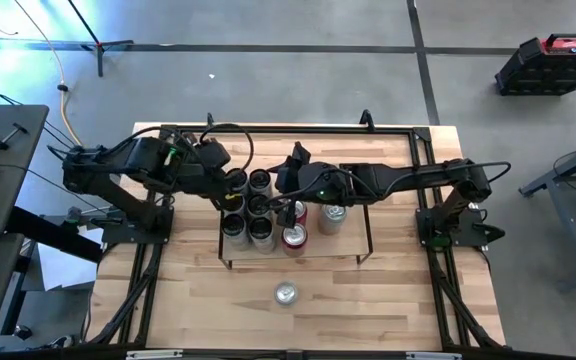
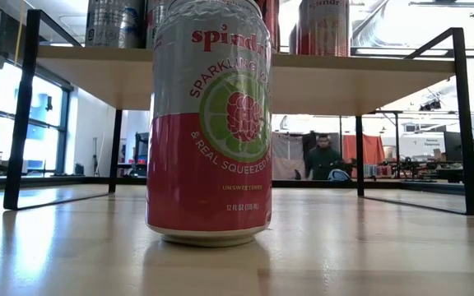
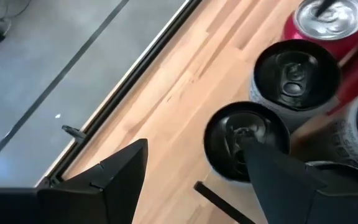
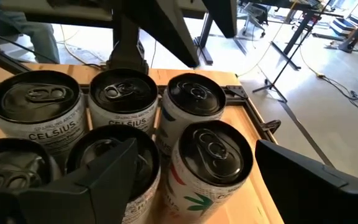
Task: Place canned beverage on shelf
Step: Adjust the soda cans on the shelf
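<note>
The shelf (image 1: 343,245) stands mid-table and carries several cans: black-topped ones (image 1: 258,205) on its left half, red ones (image 1: 295,237) and a silver one (image 1: 330,215) toward the middle. One red-and-white can (image 1: 286,293) stands upright on the table in front of the shelf, and it fills the low view (image 2: 208,123). My left gripper (image 3: 191,142) is open above the shelf's far left corner (image 1: 230,185), with bare wood and part of a black-topped can in its gap. My right gripper (image 1: 286,195) hovers open over the can group. Its fingers stand on either side of a white leaf-printed can (image 4: 210,155), apart from it.
The shelf's black wire end frames (image 2: 466,123) rise at both ends. Black rails (image 1: 408,128) border the tabletop. Bare table lies in front of the shelf on both sides of the lone can. In the low view a person (image 2: 326,156) is in the room beyond.
</note>
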